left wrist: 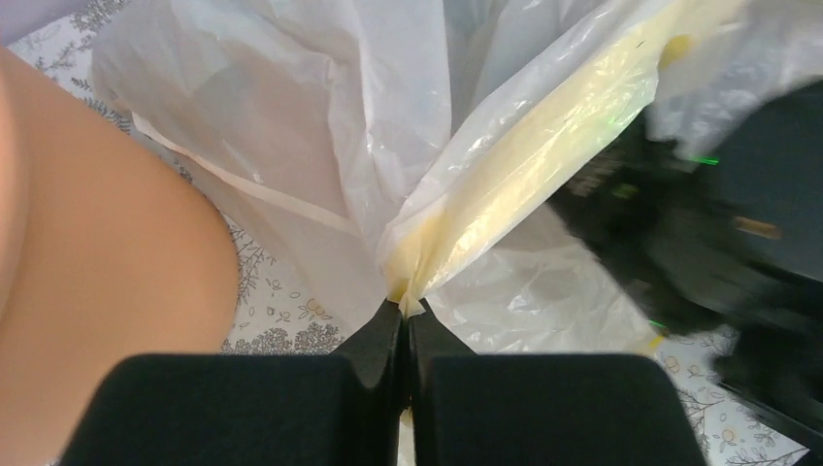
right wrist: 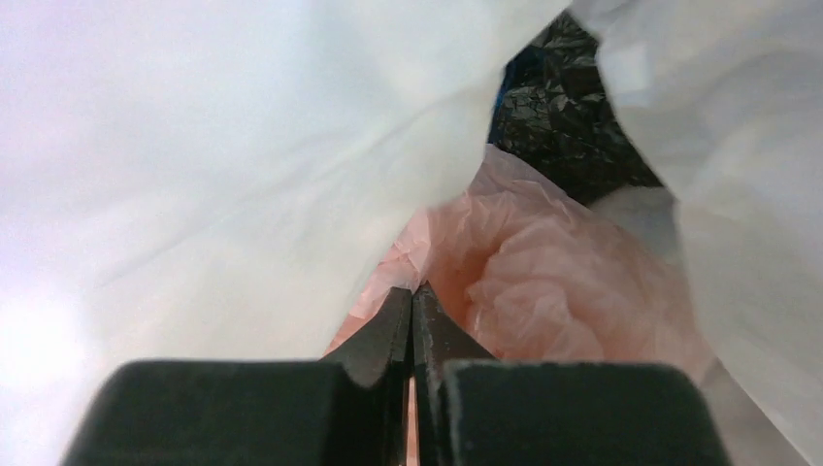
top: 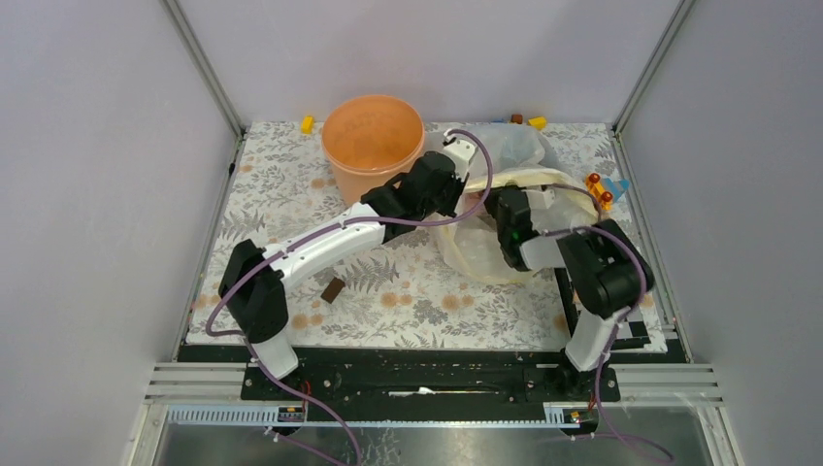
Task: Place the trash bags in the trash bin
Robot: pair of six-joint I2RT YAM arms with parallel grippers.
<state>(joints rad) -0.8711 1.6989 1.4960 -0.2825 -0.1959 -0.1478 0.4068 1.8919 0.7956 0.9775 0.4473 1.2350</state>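
**Drawing the pink bag out of the heap and across to the bin**

Starting at the left, the trash bin (top: 373, 146) stands upright at the far edge of the surface (top: 408, 301), a little left of the middle, with its mouth open. Just beside its wall, my left gripper (left wrist: 403, 309) is closed on a gathered pinch of the whitish bag's pale yellow rim (left wrist: 524, 165). The clear whitish bag (left wrist: 291, 116) billows around that pinch. I treat this hold as an anchor: it should pin down the whitish bag while the other arm pulls.

Further right, near the middle of the surface, the heap of film hides only the fingertips of my right gripper (right wrist: 412, 296) from the overhead view. In its own wrist view the jaws are closed, and the tips meet on the edge of the pink trash bag (right wrist: 553, 282). That bag sits bunched inside a fold of whitish film. A sliver of pink shows between the fingers, so I judge I have a pinch, though a thin one.

To do this step well I would lift slowly and watch the wrist view. If white film rises with the pink, the pinch has caught both layers and needs retaking. Once the pink bag comes free, I would carry it left above the left arm, high enough for the trailing plastic to pass over the bin's rim. I would let go only when most of it hangs inside. The film looks light and clingy, so it may slip or drag its neighbours along.
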